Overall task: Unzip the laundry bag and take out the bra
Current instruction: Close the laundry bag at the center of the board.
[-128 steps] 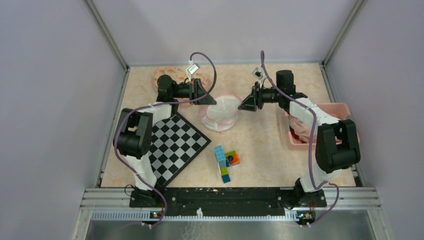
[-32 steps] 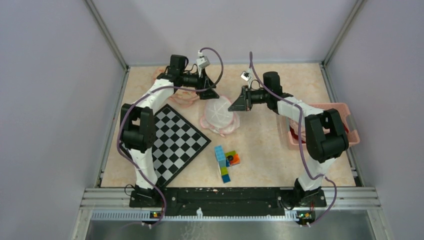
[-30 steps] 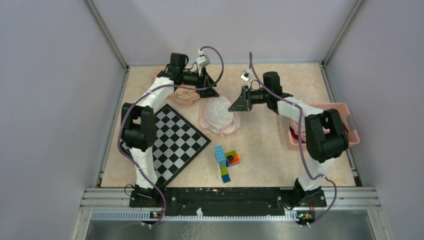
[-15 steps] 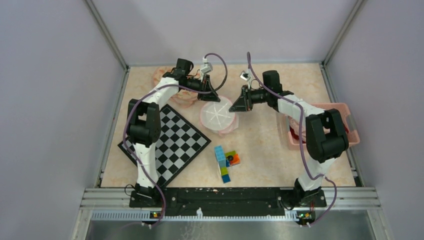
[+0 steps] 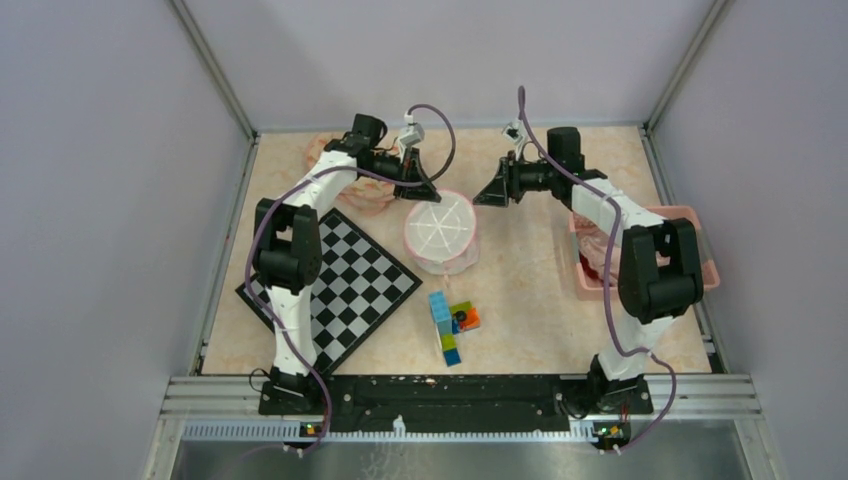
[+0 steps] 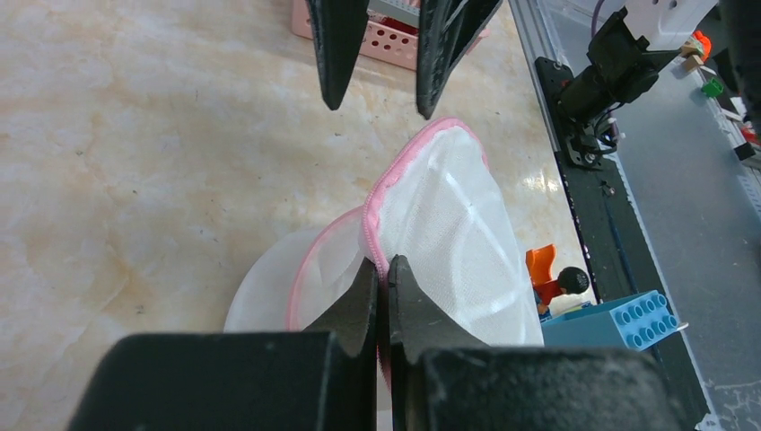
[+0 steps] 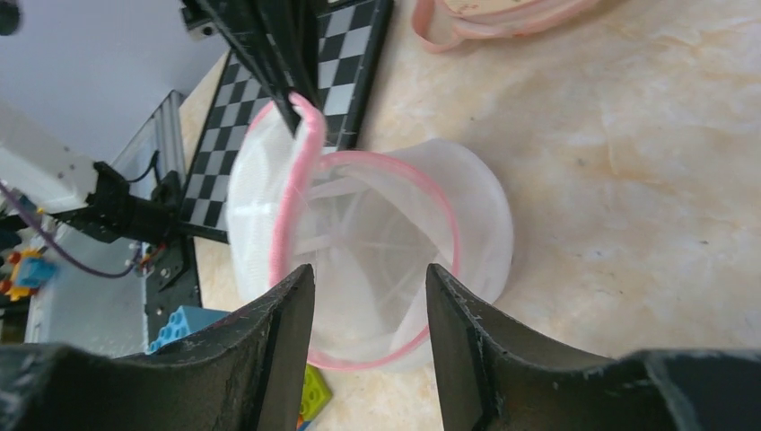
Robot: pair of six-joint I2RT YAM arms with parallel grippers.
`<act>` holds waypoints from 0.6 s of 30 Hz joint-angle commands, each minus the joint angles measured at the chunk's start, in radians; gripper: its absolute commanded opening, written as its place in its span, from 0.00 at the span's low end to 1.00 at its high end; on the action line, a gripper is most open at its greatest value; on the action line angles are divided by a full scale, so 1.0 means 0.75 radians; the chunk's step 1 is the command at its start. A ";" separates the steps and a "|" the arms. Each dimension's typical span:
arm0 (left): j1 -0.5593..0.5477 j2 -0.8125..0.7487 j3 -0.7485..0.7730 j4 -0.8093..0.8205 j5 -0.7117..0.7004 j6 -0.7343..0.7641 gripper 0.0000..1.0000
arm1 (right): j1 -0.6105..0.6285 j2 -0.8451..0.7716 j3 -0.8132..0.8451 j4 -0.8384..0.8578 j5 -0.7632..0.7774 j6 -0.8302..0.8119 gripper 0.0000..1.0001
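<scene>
Right gripper (image 5: 487, 196) is close by the laundry bag (image 5: 447, 262), its jaws apart; the left gripper (image 5: 424, 186) is clamped on the bag's pink trim.
The bag is a white mesh drum edged in pink, sitting mid-table between the two grippers, just right of the chessboard (image 5: 355, 285) and beyond the toy blocks (image 5: 450, 325). Its round lid (image 5: 440, 222), crossed by white spoke-like ribs, is lifted where the left fingers (image 6: 356, 310) pinch the trim. From the right wrist the mouth gapes, showing pale mesh and ribs; its contents cannot be made out. A pink basket (image 5: 672, 210) sits at the right edge.
</scene>
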 commanded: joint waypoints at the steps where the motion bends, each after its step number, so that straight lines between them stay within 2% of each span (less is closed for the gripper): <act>1: 0.005 0.014 0.069 -0.020 0.090 0.050 0.00 | 0.024 0.008 0.062 -0.020 0.138 -0.080 0.49; 7: 0.006 0.013 0.069 -0.045 0.084 0.084 0.00 | 0.125 0.116 0.138 -0.194 0.201 -0.345 0.49; 18: 0.007 0.007 0.069 -0.139 0.060 0.210 0.00 | 0.218 0.297 0.180 -0.149 0.186 -0.369 0.52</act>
